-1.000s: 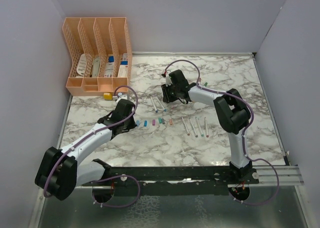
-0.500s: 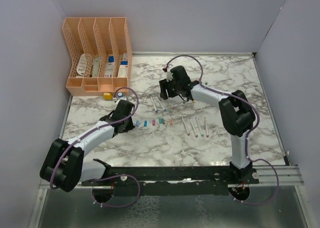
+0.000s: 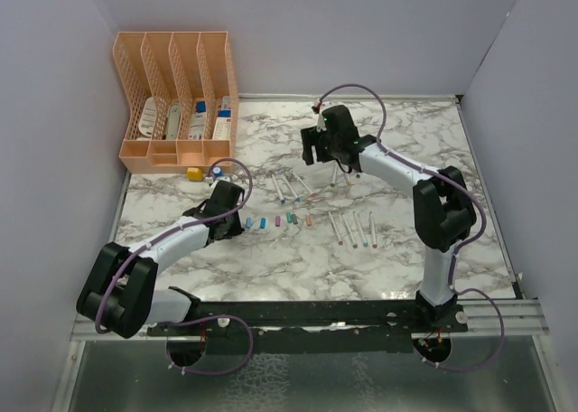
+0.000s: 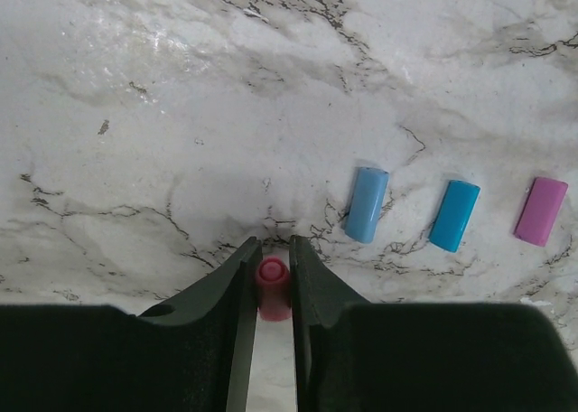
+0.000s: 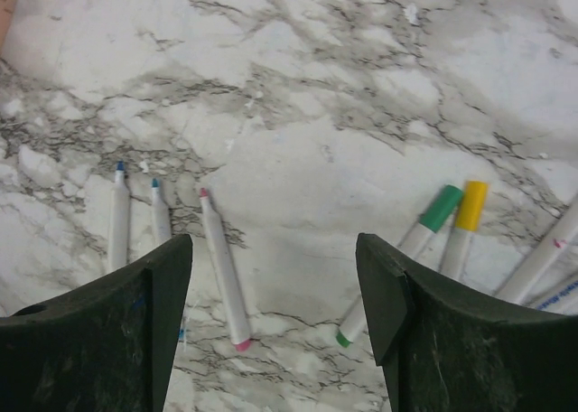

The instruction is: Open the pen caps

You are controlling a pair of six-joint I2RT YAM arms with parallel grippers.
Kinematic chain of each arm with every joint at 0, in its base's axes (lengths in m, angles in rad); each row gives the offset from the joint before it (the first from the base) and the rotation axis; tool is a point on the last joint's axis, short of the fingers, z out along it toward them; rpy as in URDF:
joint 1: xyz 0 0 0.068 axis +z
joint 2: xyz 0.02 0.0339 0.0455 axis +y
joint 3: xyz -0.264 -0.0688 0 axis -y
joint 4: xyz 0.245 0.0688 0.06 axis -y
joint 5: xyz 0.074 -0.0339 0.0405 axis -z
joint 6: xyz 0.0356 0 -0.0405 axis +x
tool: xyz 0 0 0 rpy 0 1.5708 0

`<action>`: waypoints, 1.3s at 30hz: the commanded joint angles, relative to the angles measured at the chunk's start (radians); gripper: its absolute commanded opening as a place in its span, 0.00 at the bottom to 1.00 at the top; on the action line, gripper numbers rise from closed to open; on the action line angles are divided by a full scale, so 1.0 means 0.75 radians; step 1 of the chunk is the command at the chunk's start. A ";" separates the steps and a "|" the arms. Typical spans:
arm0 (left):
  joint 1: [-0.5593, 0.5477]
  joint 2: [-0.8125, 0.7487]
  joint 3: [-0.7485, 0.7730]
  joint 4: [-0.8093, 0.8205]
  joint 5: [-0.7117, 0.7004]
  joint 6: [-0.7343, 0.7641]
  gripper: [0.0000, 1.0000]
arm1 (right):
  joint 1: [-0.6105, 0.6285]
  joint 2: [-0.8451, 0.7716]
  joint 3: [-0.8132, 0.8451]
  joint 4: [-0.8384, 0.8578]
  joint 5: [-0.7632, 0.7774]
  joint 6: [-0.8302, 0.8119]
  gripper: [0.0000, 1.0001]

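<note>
My left gripper [image 3: 238,220] sits low on the marble at the left end of a row of loose pen caps [image 3: 275,220]. In the left wrist view its jaws [image 4: 274,245] stand narrowly around a pink cap [image 4: 272,281], both fingers touching it. A light blue cap [image 4: 367,204], a blue cap [image 4: 453,215] and a purple cap [image 4: 542,211] lie to its right. My right gripper [image 3: 318,152] hangs wide open and empty [image 5: 271,249] above the table. Below it lie a pink-tipped uncapped pen [image 5: 221,272], two blue-tipped pens [image 5: 118,213], and a green-capped pen [image 5: 424,227] beside a yellow-capped pen [image 5: 465,218].
An orange file organizer [image 3: 176,96] stands at the back left, with a yellow block [image 3: 193,172] and a small bottle [image 3: 217,171] in front of it. Several more pens [image 3: 354,229] lie right of the cap row. Walls close in on the left, back and right.
My right gripper has opened wide and drawn away to the back right, leaving the pink-tipped pen beside the two blue-tipped ones. The left gripper came down to the table, its jaws easing slightly.
</note>
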 commanded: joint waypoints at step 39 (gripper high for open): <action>0.013 -0.393 0.247 -0.225 -0.016 -0.020 0.47 | -0.126 0.141 -0.046 -0.211 0.020 0.082 0.63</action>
